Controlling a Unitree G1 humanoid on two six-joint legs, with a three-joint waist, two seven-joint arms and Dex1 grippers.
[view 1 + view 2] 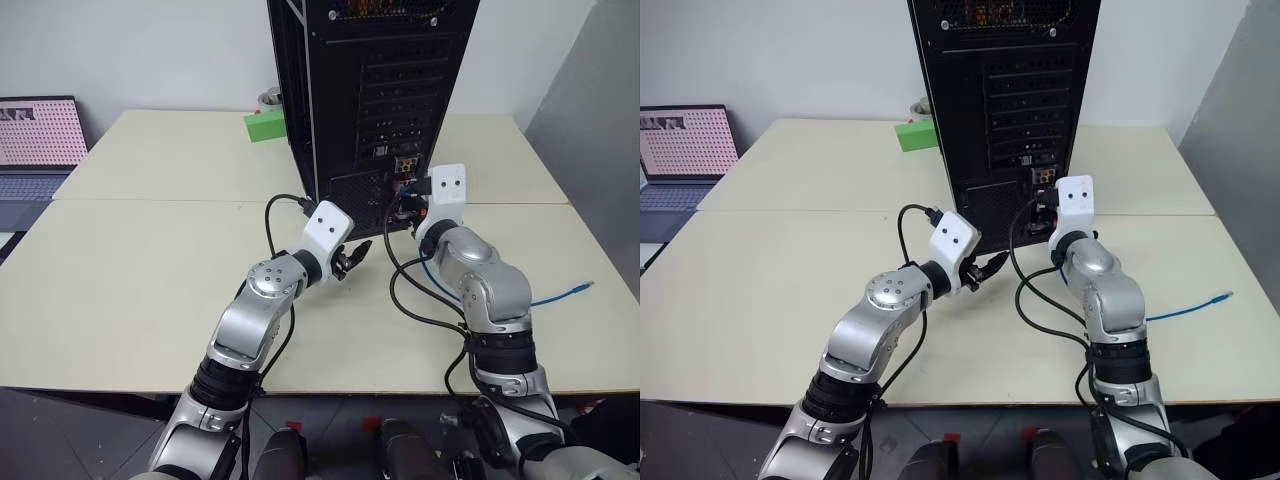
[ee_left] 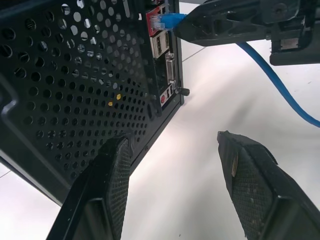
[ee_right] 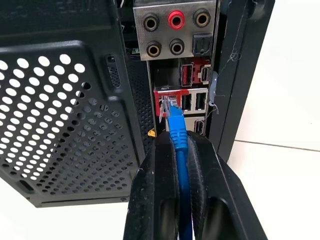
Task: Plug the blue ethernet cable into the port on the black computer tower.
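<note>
Right gripper (image 3: pixel 181 150) pinches blue ethernet cable (image 3: pixel 176 131), plug at port (image 3: pixel 167 104).

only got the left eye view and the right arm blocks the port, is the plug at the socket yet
Observer: The right gripper is shut on the blue ethernet cable, its plug tip at the red-framed port on the black computer tower.
Operator: fully seated?
Observer: Cannot tell; most of the plug body shows outside the port.
Operator: left gripper holding anything?
Observer: No, the left gripper is open and empty beside the tower's perforated panel.
</note>
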